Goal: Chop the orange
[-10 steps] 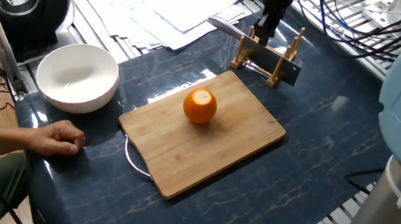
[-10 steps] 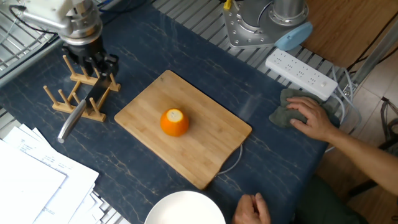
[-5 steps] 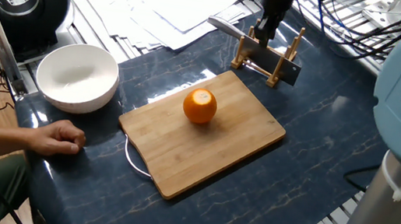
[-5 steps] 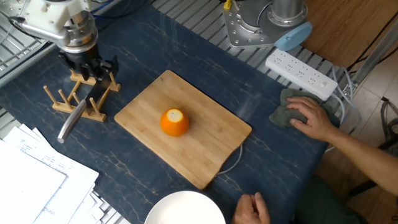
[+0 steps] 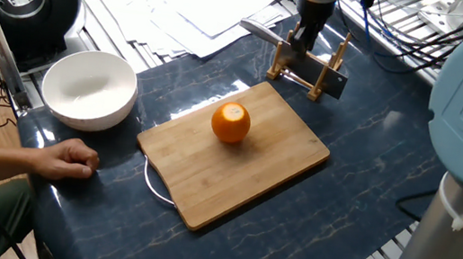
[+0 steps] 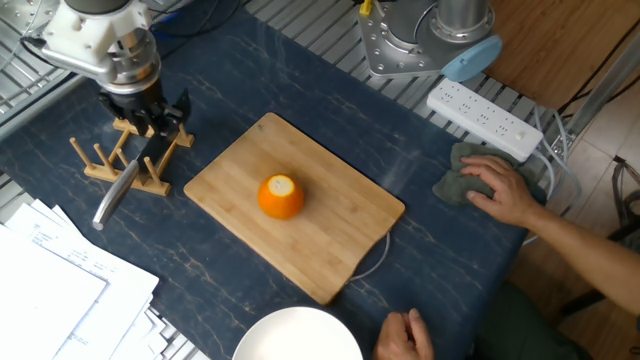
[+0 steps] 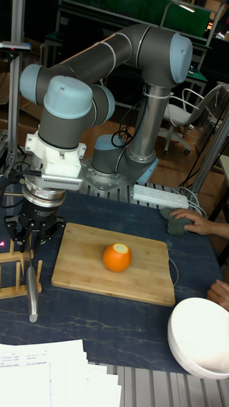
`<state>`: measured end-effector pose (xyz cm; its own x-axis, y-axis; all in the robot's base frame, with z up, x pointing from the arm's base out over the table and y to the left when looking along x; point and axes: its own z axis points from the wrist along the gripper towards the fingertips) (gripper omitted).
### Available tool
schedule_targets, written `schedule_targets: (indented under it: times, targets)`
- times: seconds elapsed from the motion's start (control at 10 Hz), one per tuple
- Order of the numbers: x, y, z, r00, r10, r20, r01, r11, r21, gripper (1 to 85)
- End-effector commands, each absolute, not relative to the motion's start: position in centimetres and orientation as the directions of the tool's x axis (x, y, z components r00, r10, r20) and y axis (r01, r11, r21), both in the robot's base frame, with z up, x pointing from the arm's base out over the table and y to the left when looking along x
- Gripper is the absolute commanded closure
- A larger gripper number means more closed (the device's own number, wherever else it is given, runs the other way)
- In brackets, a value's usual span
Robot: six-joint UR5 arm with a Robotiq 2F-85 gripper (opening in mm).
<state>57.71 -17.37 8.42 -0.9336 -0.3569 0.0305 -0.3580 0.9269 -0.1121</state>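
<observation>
The orange (image 5: pixel 231 122) (image 6: pixel 281 196) (image 7: pixel 117 257) stands whole, pale cut top up, in the middle of the wooden cutting board (image 5: pixel 252 176) (image 6: pixel 335 245) (image 7: pixel 79 270). Beyond the board's far corner, a knife (image 5: pixel 323 75) (image 6: pixel 122 188) (image 7: pixel 32 294) with a silver handle lies in a small wooden rack (image 5: pixel 284 62) (image 6: pixel 92 160). My gripper (image 5: pixel 302 41) (image 6: pixel 150 118) (image 7: pixel 30 238) hangs just over the knife's blade, fingers spread apart with nothing held. It is well away from the orange.
A white bowl (image 5: pixel 89 89) (image 6: pixel 295 338) (image 7: pixel 200 337) sits beside the board. A person's fist (image 5: pixel 68 159) rests near it, and their other hand (image 6: pixel 495 188) lies on a grey cloth (image 6: pixel 452 160) by a power strip (image 6: pixel 485 118). Papers (image 5: pixel 194 6) lie behind the rack.
The gripper has shifted slightly over the rack, and the arm's elbow has swung a little. The orange, the knife and the person's hands have stayed put.
</observation>
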Motion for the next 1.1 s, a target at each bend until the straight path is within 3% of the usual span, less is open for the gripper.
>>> schedule_targets:
  times: [0.0, 1.0]
  targets:
    - [57.78, -17.45, 7.88, -0.935, -0.353, 0.021, -0.354, 0.929, -0.11, 53.3]
    - [58.38, -17.76, 7.27, -0.935, -0.354, 0.009, -0.352, 0.928, -0.126, 56.0]
